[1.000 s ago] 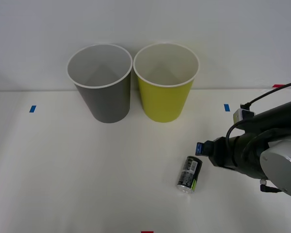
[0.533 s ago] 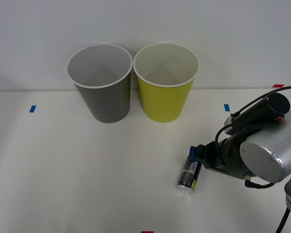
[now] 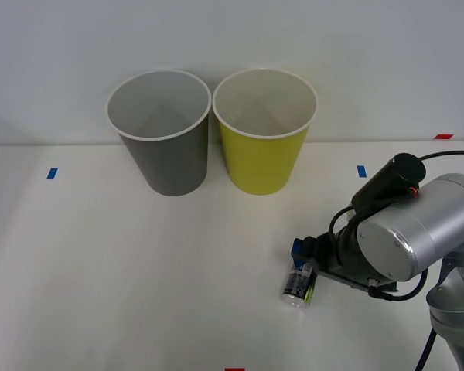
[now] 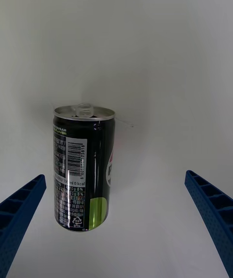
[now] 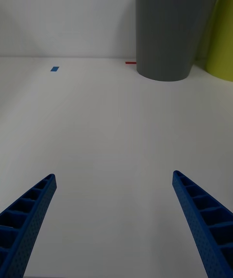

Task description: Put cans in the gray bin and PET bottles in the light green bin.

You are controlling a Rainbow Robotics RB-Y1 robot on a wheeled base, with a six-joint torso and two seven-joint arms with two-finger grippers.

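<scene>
White surface (image 3: pixel 139 263), gray bin (image 3: pixel 164 127) and light green bin (image 3: pixel 264 131) upright side by side at back. Can (image 3: pixel 298 283) lying on side front-right, long axis front-to-back, tab end away from robot. Right end effector (image 3: pixel 303 253) spread wide at can's far end, gripping nothing. Left end effector (image 5: pixel 114 224) wide open, unloaded, facing gray bin.

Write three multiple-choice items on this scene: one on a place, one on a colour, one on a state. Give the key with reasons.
1. Where is the can?
A. inside the gray bin
B. lying on the table by the right gripper
C. inside the light green bin

2. Which colour is the bin on the robot's left side?
A. dark gray
B. yellow-green
C. red

3. How are the right gripper's fingers?
A. shut on the can
B. shut on nothing
C. open

Key: B, the can lies beside the right gripper. A, the gray bin stands left of the light green bin. C, the fingers sit wide apart.
</scene>
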